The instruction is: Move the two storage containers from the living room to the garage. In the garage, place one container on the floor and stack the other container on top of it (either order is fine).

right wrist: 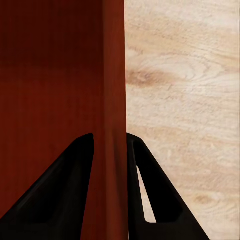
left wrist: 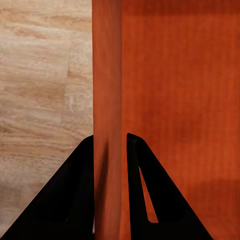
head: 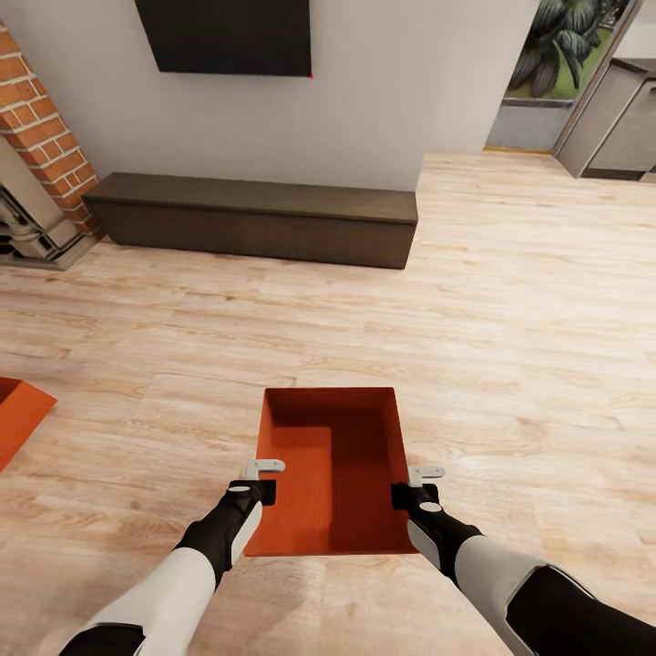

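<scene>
A dark wall panel (head: 223, 35) hangs above. Grey cabinets (head: 615, 123) and green foliage (head: 560, 41) show far right.

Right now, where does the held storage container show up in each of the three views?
Head view: storage container lower centre, between both end effectors, over the wood floor.
Left wrist view: its wall edge-on at centre, inside face beside it, black fingers straddling the wall.
Right wrist view: wall edge-on at centre, likewise straddled.
Shared landmark: the light wood floor.
</scene>
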Controlling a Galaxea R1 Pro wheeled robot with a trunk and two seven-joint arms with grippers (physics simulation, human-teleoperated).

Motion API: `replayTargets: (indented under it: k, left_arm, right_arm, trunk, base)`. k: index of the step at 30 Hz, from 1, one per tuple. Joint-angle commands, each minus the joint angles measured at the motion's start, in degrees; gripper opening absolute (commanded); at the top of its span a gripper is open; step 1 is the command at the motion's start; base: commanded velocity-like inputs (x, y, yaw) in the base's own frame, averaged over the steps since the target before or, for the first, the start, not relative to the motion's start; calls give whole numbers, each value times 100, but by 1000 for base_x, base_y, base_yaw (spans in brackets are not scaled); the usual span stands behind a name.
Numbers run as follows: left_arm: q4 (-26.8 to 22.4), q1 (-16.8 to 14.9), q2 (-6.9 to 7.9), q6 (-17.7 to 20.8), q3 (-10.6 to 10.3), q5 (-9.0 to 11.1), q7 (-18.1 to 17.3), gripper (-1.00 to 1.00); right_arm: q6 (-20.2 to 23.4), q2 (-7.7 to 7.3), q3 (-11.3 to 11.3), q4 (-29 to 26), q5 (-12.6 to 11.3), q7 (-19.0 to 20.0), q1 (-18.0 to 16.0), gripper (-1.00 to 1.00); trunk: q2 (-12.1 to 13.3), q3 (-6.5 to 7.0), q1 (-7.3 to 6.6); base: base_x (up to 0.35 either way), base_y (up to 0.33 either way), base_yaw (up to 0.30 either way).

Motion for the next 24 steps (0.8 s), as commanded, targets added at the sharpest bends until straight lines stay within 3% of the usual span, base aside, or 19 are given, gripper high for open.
replayTargets:
  k: [1,24]
  left_arm:
    - [219,2,17,31,-54,61,42,-100]
    - [219,2,17,31,-52,61,42,-100]
  right_arm:
    - [-126,-17,-99,-19,38,-26,-6,-100]
    - [-57,16,-73,-19,41,-26,-6,-100]
  trunk:
    - [39,15,-22]
    - [961,428,-527]
  base:
    - [0,0,0]
    - [0,0,0]
